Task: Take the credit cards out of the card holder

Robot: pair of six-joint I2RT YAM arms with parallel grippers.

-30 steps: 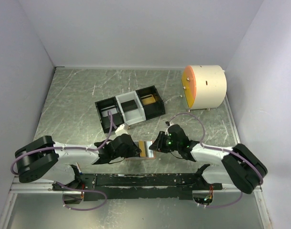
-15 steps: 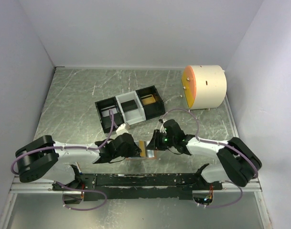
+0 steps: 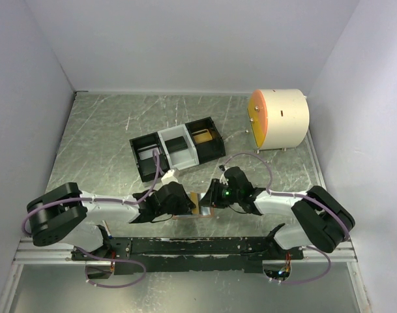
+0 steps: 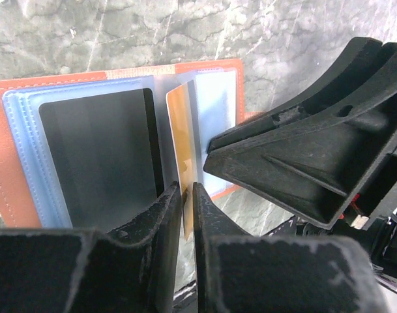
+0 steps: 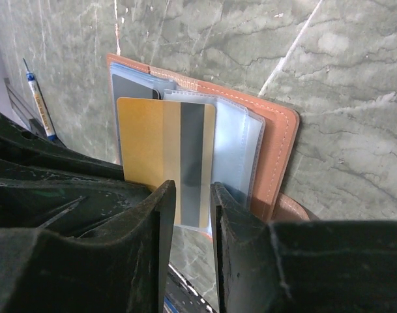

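The salmon-pink card holder point(image 4: 9, 163) point(image 5: 276, 150) lies open near the table's front edge point(image 3: 199, 203), its pale blue pockets facing up. A dark grey credit card point(image 4: 97, 156) sits in one pocket. A gold credit card point(image 4: 178, 130) point(image 5: 149, 156) with a grey stripe sticks up out of the holder. My left gripper point(image 3: 188, 203) point(image 4: 187, 190) has its jaws narrowly parted around that card's edge. My right gripper point(image 3: 211, 198) point(image 5: 193, 186) faces it from the other side, a little open over the card's lower edge, with nothing pinched. One right finger point(image 4: 302, 163) hovers over the holder's right panel.
A black-and-grey three-compartment tray point(image 3: 165, 140) stands behind the grippers. A white drum with an orange face point(image 3: 279, 119) sits at the back right. The black base rail point(image 3: 198, 246) runs along the near edge. White walls close in three sides.
My right gripper has barely moved, still at the card holder and close against the left gripper. The left gripper has edged slightly to the right.
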